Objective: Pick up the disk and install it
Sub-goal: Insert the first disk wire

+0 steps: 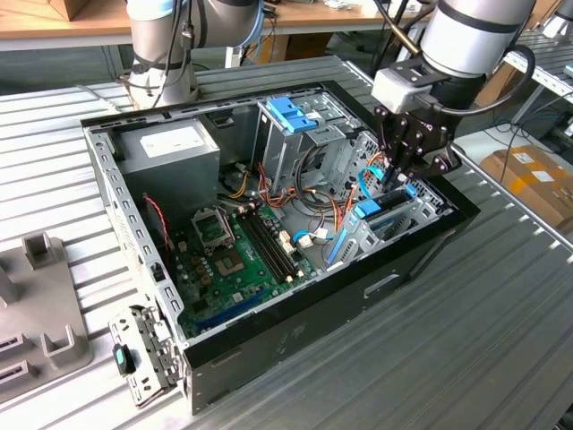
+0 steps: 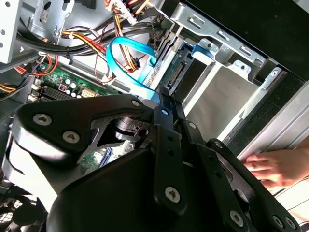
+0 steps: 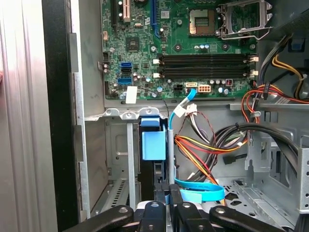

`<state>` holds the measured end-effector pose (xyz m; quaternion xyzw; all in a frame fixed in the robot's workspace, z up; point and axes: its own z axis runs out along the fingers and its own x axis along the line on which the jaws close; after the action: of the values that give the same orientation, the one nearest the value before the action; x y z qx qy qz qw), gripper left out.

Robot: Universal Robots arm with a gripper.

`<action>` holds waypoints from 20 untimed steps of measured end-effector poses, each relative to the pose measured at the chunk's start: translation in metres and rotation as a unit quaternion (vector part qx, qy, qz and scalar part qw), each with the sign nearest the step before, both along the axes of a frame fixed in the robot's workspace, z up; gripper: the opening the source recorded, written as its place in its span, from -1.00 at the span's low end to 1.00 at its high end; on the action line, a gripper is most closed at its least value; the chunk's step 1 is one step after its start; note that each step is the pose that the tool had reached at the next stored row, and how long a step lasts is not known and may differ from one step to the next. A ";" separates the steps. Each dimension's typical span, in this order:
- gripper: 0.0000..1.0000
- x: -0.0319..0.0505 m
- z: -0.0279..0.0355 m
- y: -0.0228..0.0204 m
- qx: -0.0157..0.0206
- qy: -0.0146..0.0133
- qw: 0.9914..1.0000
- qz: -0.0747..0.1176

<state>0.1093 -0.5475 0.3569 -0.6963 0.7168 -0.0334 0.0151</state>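
End effector (image 1: 400,182) down inside the open computer case (image 1: 358,300), at the corner toward the exterior view's right, directly over the drive bay (image 1: 428,208). Fingers (image 3: 160,198) clenched, drawn almost together. Thin grey strip (image 3: 170,159) rising upright from between them in the first wrist view; pinched or merely passing between, cannot tell. Not closed around the full thickness of the disk.

Disk (image 1: 380,215) on edge in that bay, light-blue carrier uppermost, just below the fingertips in the exterior view. Same disk (image 3: 153,142) edge-on in the first wrist view, blue carrier tab between two metal bay walls, just beside the fingertips. Again in the second wrist view, disk (image 2: 190,79) lodged in the metal bay beyond the black fingers, connector edge facing the interior of the case, a bit of blue carrier at its far end.

Blue flat cable (image 2: 123,63) looping past the fingertips, close to the disk's connector edge; touching or apart, cannot tell. Bundle of red, yellow and black wires (image 3: 203,145) beside the bay. Green motherboard (image 1: 233,260) flat on the case floor, well apart from the end effector. Grey power-supply box (image 1: 175,152) in the far corner, toward the exterior view's left. Blue bracket (image 1: 291,112) atop the upright metal cage in the middle of the case.

A person's hand (image 2: 270,166) at the outer edge of the case in the second wrist view. Case resting on a ribbed metal worktop (image 1: 474,349).
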 end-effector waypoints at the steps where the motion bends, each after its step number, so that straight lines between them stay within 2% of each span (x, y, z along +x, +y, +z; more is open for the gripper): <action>1: -0.68 -0.0001 -0.0004 -0.0008 0.000 -0.002 1.000 0.000; 4: -0.68 -0.0011 -0.0006 -0.0019 0.001 -0.007 1.000 0.001; 5: -0.68 -0.0021 -0.0009 -0.0021 0.003 -0.009 1.000 0.001; 7: -0.68 -0.0041 -0.0018 -0.0030 0.006 -0.019 1.000 0.004; 8: -0.68 -0.0044 -0.0019 -0.0032 0.006 -0.021 1.000 0.004; 10: -0.68 -0.0044 -0.0020 -0.0037 0.007 -0.023 1.000 0.005; 12: -0.68 -0.0049 -0.0025 -0.0052 0.008 -0.028 1.000 0.006; 13: -0.68 -0.0056 -0.0032 -0.0066 0.008 -0.034 0.999 0.008; 14: -0.68 -0.0060 -0.0036 -0.0068 0.009 -0.036 0.999 0.008; 18: -0.68 -0.0092 -0.0042 -0.0076 0.010 -0.046 0.999 0.011; 20: -0.68 -0.0105 -0.0043 -0.0078 0.010 -0.049 0.999 0.012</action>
<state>0.0988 -0.5553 0.3527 -0.7022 0.7071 -0.0598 0.0574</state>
